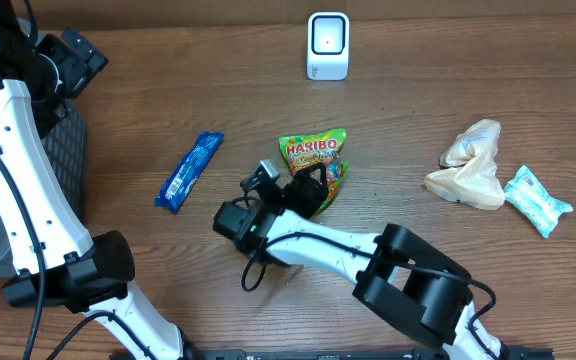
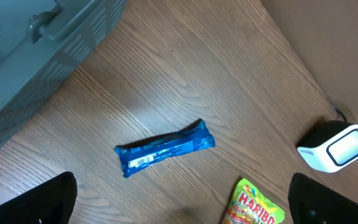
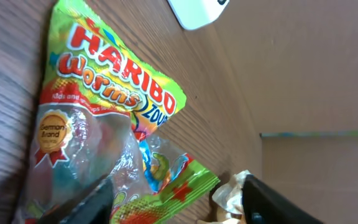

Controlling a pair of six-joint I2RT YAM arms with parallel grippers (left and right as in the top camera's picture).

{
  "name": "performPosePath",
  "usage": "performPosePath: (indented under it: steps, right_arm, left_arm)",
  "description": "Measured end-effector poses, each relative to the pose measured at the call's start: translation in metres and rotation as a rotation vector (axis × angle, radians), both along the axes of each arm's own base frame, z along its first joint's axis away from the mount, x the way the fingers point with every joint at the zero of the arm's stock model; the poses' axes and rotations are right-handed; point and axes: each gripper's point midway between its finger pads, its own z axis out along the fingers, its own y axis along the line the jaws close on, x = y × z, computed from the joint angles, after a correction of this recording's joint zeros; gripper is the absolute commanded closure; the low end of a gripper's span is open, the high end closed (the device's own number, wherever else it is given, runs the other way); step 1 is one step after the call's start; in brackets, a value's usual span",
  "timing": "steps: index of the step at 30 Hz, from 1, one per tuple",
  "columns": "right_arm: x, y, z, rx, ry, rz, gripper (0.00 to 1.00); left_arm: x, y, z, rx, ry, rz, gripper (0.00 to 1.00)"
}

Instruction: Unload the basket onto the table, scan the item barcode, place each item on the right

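**Two arms at a wooden worktop point(image 1: 418, 110), with the candy bag near its middle.**
A grey bin point(image 1: 63, 150) stands at the left edge. The right gripper point(image 1: 308, 192) is low over the near end of the bag point(image 1: 313, 155), fingers spread to either side of it and gripping nothing. The left gripper point(image 2: 182, 190) hangs above the left half, jaws wide and empty. A beige wrapper point(image 1: 468, 165) lies toward the right edge, just beside a teal packet point(image 1: 538, 200). A blue bar point(image 1: 190, 170) lies between bin and bag. The white scanner point(image 1: 328, 45) stands upright at the far edge.
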Motion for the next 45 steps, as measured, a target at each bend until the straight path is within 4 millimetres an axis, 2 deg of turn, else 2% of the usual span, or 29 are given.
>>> performPosePath:
  steps: [2,6,10,11,17,21,24,25,27,28,29,30,33,37,40,43,44,45]
  right_arm:
    - [0.000,-0.001,0.002,-0.010,-0.010,0.001,0.21]
    - [0.002,0.002,-0.002,0.023,0.032,-0.005,0.22]
    - [0.012,0.014,-0.024,0.141,0.273,0.027,0.17]
    - [0.019,0.016,-0.033,0.204,0.384,0.044,0.16]
    - [0.037,-0.006,-0.059,0.401,0.653,0.037,0.20]
    - [0.038,-0.012,-0.069,0.550,0.796,0.049,0.25]
    - [0.035,-0.008,-0.070,0.616,0.855,0.072,0.34]
    - [0.034,-0.005,-0.070,0.631,0.870,0.083,0.45]
    - [0.030,0.000,-0.070,0.647,0.891,0.101,0.56]
    - [0.029,0.003,-0.070,0.659,0.894,0.102,0.64]
    - [0.028,0.003,-0.070,0.661,0.895,0.103,0.78]
    - [0.028,0.004,-0.069,0.674,0.891,0.089,0.84]
    - [0.027,0.006,-0.066,0.685,0.887,0.082,0.95]
    - [0.019,0.008,-0.062,0.725,0.920,0.054,0.96]
    - [0.000,0.015,-0.053,0.817,1.043,0.045,0.96]
    - [-0.008,0.026,-0.028,1.027,1.177,0.066,0.96]
    - [-0.003,0.022,0.000,1.229,1.252,0.096,0.96]
    - [0.000,0.017,0.009,1.293,1.275,0.097,0.96]
  left_arm:
    - [0.000,0.000,0.000,0.000,0.000,0.000,0.00]
    - [0.000,0.000,0.000,0.000,0.000,0.000,0.00]
    - [0.000,0.000,0.000,0.000,0.000,0.000,0.00]
    - [0.000,0.000,0.000,0.000,0.000,0.000,0.00]
    - [0.000,0.000,0.000,0.000,0.000,0.000,0.00]
    - [0.000,0.000,0.000,0.000,0.000,0.000,0.00]
    - [0.000,0.000,0.000,0.000,0.000,0.000,0.00]
    - [0.000,0.000,0.000,0.000,0.000,0.000,0.00]
    - [0.000,0.000,0.000,0.000,0.000,0.000,0.00]
    - [0.000,0.000,0.000,0.000,0.000,0.000,0.00]
    - [0.000,0.000,0.000,0.000,0.000,0.000,0.00]
    - [0.000,0.000,0.000,0.000,0.000,0.000,0.00]
    - [0.000,0.000,0.000,0.000,0.000,0.000,0.00]
    - [0.000,0.000,0.000,0.000,0.000,0.000,0.00]
    - [0.000,0.000,0.000,0.000,0.000,0.000,0.00]
    - [0.000,0.000,0.000,0.000,0.000,0.000,0.00]
    - [0.000,0.000,0.000,0.000,0.000,0.000,0.00]
    - [0.000,0.000,0.000,0.000,0.000,0.000,0.00]
